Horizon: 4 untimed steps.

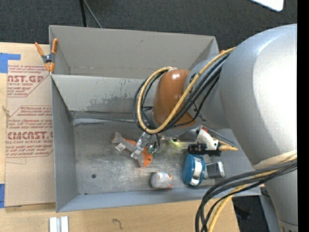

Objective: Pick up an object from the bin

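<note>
My gripper (147, 144) hangs low over the middle of the bin floor, under the orange wrist cover. It is right at an orange and grey object (126, 145) that lies flat, with one end reaching left and an orange end (145, 159) just below the gripper. Whether the gripper touches it I cannot tell. A small whitish rounded object with an orange patch (160, 180) rests near the front wall, a little below and right of the gripper.
Right of the gripper lie a blue and white device (193, 170), a grey block (215, 169), a black piece (199, 149) and a white bottle with a yellow pointed tip (211, 140). The arm and its cables cover the bin's right side.
</note>
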### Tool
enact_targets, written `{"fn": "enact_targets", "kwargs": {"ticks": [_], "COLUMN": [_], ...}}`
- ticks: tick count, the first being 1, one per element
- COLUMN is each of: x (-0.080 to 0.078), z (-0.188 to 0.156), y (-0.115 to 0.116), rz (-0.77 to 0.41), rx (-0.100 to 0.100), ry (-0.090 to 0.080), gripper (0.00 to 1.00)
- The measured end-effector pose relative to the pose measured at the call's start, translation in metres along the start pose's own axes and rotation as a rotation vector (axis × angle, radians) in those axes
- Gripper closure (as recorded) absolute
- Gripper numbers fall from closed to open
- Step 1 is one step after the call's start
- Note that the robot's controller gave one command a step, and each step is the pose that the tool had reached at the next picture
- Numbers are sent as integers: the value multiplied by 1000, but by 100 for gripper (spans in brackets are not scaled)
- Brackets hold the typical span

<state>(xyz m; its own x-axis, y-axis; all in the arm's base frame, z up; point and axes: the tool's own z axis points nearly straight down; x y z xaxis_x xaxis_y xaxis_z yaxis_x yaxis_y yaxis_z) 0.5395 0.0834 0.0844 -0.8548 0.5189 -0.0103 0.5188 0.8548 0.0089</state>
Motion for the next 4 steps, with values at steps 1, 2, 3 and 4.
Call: {"fn": "enact_targets", "kwargs": {"ticks": [1, 2, 3, 4], "x": [1, 1, 1, 2], "z": [-3, -5, -6, -11], "y": [0, 0, 0, -1], "rz": [0, 0, 0, 0], "rx": [6, 7, 8, 11], "ry": [8, 9, 10, 14], "gripper": [100, 100, 100, 100]}}
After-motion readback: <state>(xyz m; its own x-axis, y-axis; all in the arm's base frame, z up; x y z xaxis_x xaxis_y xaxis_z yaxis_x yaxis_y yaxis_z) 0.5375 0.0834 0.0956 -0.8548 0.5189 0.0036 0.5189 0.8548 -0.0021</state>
